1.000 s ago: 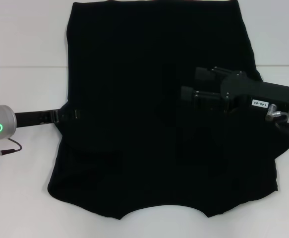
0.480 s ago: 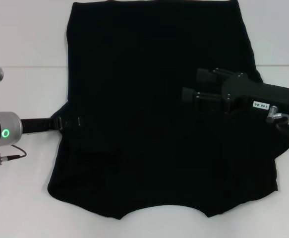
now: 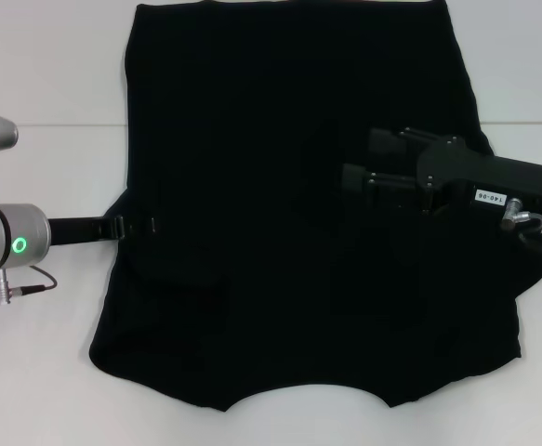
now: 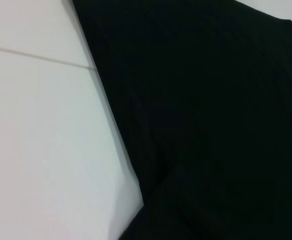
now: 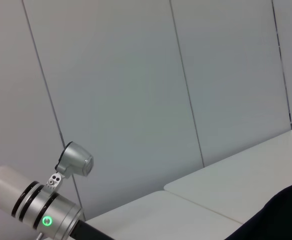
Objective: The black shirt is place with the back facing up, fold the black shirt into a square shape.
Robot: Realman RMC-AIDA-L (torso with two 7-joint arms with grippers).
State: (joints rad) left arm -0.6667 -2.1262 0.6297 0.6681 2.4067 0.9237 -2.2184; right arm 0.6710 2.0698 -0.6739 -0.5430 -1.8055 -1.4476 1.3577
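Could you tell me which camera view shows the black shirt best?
The head view: the black shirt lies spread on the white table, its outline nearly complete. The left wrist view shows one edge; the right wrist view only a corner.

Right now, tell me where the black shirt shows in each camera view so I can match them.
Head view: the black shirt fills the middle, spread flat on the white table.
Left wrist view: it covers most of the picture, its edge running along the table.
Right wrist view: only a dark corner at the edge.
Shared landmark: the table seam.
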